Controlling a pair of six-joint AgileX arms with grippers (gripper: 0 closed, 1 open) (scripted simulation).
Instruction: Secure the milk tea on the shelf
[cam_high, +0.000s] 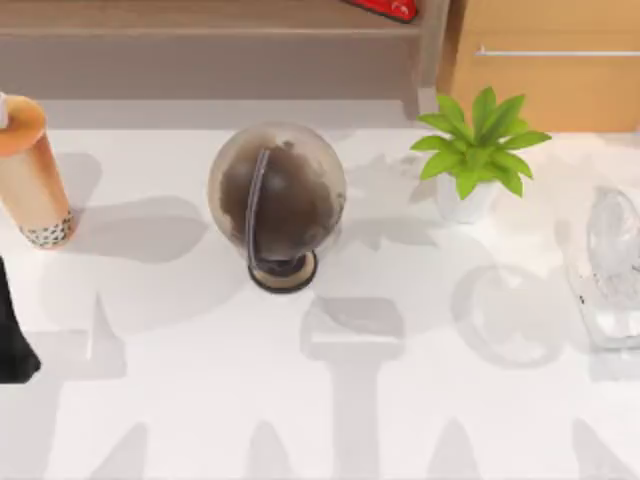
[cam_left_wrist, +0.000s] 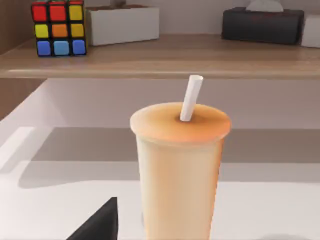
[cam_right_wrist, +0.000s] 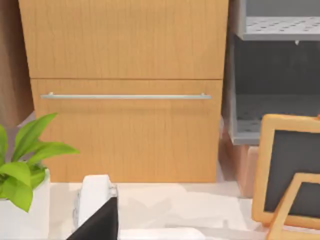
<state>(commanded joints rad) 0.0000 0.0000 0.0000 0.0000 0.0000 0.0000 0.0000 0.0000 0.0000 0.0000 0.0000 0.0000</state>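
Near the table's left edge stands the milk tea (cam_high: 33, 172), upright on the white table (cam_high: 400, 420), well short of the shelf (cam_high: 210, 60) that runs along the far edge. Between cup and shelf the tabletop lies bare; to the cup's right, a brown globe (cam_high: 277, 205) sits apart from it, mid-table. A potted plant (cam_high: 478, 155) stands toward the far right, before the lighter cabinet (cam_high: 550, 80). The left pincer (cam_high: 12, 335) shows as a dark shape at the left edge, nearer the front than the cup; whether its jaws are wide or narrow cannot be told. The left wrist view adds a white straw (cam_left_wrist: 190, 97) in the cup's orange top and, on the shelf board, a colour cube (cam_left_wrist: 58, 27). The right wrist view faces the cabinet's bar handle (cam_right_wrist: 125, 96); that pincer's opening likewise cannot be told.
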